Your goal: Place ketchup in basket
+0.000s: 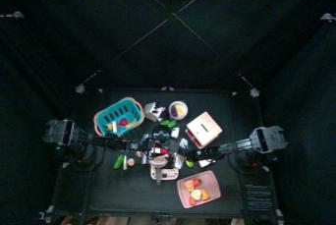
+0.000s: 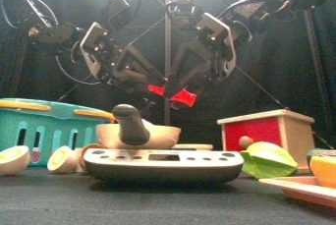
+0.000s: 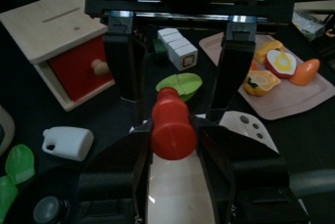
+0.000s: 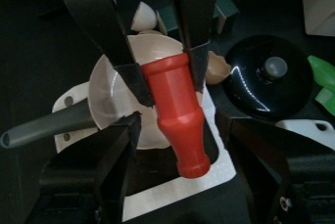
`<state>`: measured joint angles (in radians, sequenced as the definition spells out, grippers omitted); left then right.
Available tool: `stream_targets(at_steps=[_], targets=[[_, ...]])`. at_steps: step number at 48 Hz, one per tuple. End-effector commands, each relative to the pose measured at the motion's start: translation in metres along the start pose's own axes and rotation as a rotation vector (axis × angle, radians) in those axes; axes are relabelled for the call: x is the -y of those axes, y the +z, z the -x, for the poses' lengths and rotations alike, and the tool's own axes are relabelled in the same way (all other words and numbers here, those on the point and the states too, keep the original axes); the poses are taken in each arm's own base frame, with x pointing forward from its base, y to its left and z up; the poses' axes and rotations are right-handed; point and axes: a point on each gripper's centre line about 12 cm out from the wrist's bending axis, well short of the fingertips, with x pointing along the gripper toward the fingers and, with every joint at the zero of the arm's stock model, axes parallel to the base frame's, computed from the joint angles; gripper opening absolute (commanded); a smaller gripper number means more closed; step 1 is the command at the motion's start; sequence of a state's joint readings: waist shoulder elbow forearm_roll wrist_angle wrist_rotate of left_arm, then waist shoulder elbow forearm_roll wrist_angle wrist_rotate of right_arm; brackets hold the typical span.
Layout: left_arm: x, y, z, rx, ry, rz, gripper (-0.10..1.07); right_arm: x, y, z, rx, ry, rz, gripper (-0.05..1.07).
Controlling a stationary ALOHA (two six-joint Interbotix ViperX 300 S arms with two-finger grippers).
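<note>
The red ketchup bottle (image 2: 172, 93) hangs in mid-air over the table's middle, between my two grippers; it also shows in the left wrist view (image 3: 173, 130) and the right wrist view (image 4: 177, 111). My left gripper (image 3: 173, 155) is shut on one end of it. My right gripper (image 4: 183, 164) stands open around the other end, with a gap showing beside the bottle. The teal basket (image 2: 39, 121) stands at the left, also in the top view (image 1: 116, 117), and is apart from the bottle.
A toy stove with a grey-handled pan sits under the grippers. A red and white box (image 2: 262, 129) and a green fruit (image 2: 269, 158) stand at the right. A pink tray with orange fruit (image 1: 197, 190) lies at the front. A black lid (image 4: 268, 67) lies nearby.
</note>
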<state>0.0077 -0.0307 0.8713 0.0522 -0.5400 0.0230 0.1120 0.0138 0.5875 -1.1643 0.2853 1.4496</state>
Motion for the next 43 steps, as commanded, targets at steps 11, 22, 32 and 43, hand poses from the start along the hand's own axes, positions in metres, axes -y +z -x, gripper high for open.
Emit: stream_targets(at_steps=[11, 22, 32, 43], targets=[[-0.005, 0.020, 0.018, 0.028, 0.047, 0.090, 0.47, 0.000, 0.009, 0.021, 0.042, -0.031, 0.007, 0.93], [-0.010, 0.036, 0.063, -0.087, 0.072, 0.248, 0.47, 0.006, -0.003, 0.035, 0.021, -0.082, -0.003, 0.93], [-0.012, 0.054, 0.108, -0.064, 0.063, 0.268, 0.47, 0.010, -0.007, 0.035, 0.008, -0.103, -0.013, 0.93], [-0.046, 0.046, 0.165, -0.041, 0.203, 0.315, 0.47, 0.011, -0.009, 0.030, -0.002, -0.109, -0.005, 0.93]])
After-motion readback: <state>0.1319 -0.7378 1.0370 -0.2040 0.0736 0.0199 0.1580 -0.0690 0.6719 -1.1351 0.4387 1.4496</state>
